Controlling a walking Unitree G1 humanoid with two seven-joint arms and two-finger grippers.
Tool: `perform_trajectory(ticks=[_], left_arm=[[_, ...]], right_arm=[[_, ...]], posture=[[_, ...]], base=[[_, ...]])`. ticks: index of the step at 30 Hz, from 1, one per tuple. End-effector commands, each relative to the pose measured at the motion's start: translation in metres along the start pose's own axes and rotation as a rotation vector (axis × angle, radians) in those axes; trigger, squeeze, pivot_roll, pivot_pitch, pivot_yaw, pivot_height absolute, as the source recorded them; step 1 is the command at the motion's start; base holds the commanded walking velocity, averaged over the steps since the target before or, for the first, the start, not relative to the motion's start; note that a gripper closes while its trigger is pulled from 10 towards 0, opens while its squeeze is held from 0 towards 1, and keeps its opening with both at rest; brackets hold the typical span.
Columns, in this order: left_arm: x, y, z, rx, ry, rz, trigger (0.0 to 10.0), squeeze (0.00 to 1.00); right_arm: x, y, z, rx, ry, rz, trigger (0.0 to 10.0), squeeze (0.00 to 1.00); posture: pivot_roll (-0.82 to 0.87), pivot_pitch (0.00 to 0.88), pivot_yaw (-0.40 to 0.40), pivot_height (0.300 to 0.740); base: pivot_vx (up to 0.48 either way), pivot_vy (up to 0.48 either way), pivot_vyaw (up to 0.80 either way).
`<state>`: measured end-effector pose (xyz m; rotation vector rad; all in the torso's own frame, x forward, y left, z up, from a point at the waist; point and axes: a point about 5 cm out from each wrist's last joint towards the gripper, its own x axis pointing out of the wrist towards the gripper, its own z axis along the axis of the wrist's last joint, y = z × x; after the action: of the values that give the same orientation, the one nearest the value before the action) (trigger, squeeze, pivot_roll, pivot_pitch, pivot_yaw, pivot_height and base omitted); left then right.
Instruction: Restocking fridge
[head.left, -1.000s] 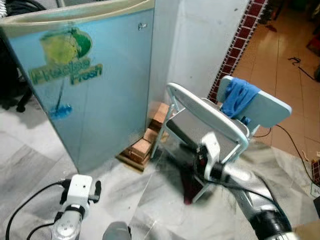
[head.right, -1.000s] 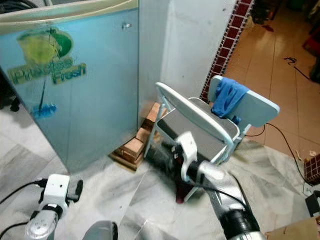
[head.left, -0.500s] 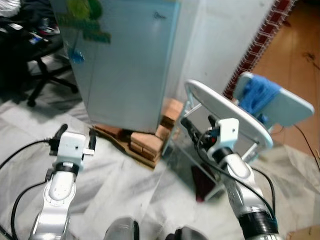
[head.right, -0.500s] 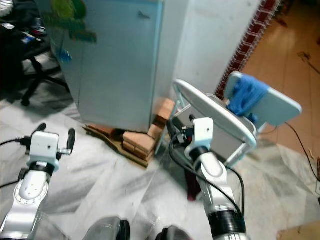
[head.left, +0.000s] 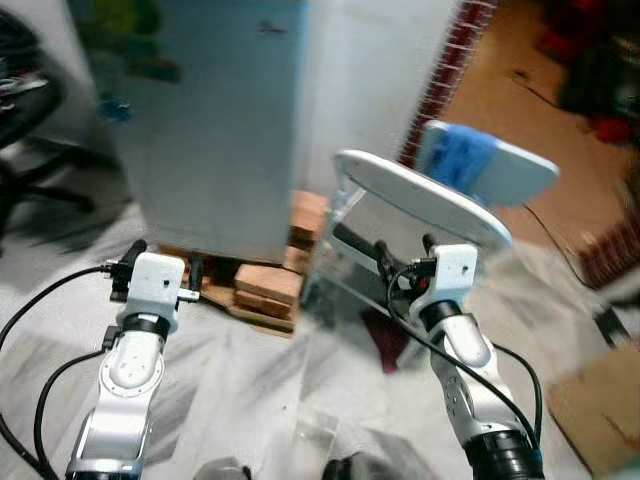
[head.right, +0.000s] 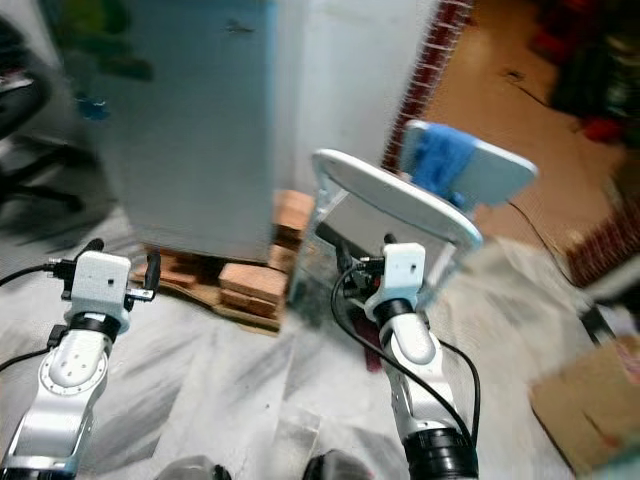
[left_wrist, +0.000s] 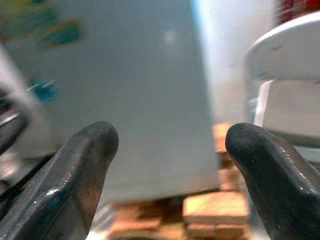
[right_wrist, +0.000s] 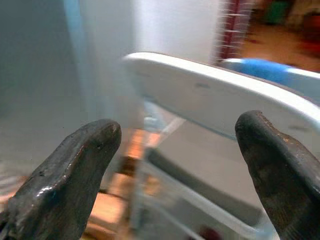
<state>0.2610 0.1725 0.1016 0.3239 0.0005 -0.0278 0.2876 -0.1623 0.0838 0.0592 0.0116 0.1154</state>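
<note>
From where I'm driving, the fridge (head.left: 210, 110) stands upright straight ahead of my left gripper (head.left: 160, 269), door closed, so that arm's nearer. My right gripper (head.left: 403, 256) points at the chair (head.left: 425, 195) beside it instead. Both are spread wide, holding and touching nothing.

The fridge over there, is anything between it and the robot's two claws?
Nothing visible blocks the left gripper: bare floor leads to the closed fridge. The right gripper faces a white folding chair standing beside the fridge.
</note>
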Motion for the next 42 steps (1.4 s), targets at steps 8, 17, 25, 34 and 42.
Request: perform_trajectory(ticks=[8,17,25,34,42], left_arm=[[0.005,0.002,-0.004,0.006,0.032,-0.005,10.0,0.0],[0.012,-0.005,-0.001,-0.007,0.018,-0.017,10.0,0.0],[0.012,-0.007,-0.008,0.012,0.033,-0.05,10.0,0.0],[0.006,-0.011,-0.021,-0.009,0.051,-0.106,10.0,0.0],[0.018,-0.015,-0.017,-0.013,0.045,-0.152,10.0,0.0]], right_arm=[[0.0,-0.002,0.004,-0.001,-0.028,-0.038,10.0,0.0],[-0.005,-0.007,-0.005,-0.023,0.011,-0.04,10.0,0.0],[0.001,-0.015,0.003,-0.017,-0.017,-0.097,10.0,0.0],[-0.005,-0.023,0.005,0.001,-0.045,-0.158,10.0,0.0],[-0.007,-0.023,0.004,0.019,-0.058,-0.196,10.0,0.0]], posture=[[0.06,0.062,-0.047,0.74],[0.06,0.077,-0.057,0.74],[0.06,0.077,-0.05,0.74],[0.05,0.05,-0.014,0.74],[0.04,0.04,0.023,0.74]], base=[[0.0,0.48,-0.8],[0.0,0.478,-0.5],[0.0,0.476,0.0],[0.0,0.212,-0.38],[0.0,0.0,0.0]])
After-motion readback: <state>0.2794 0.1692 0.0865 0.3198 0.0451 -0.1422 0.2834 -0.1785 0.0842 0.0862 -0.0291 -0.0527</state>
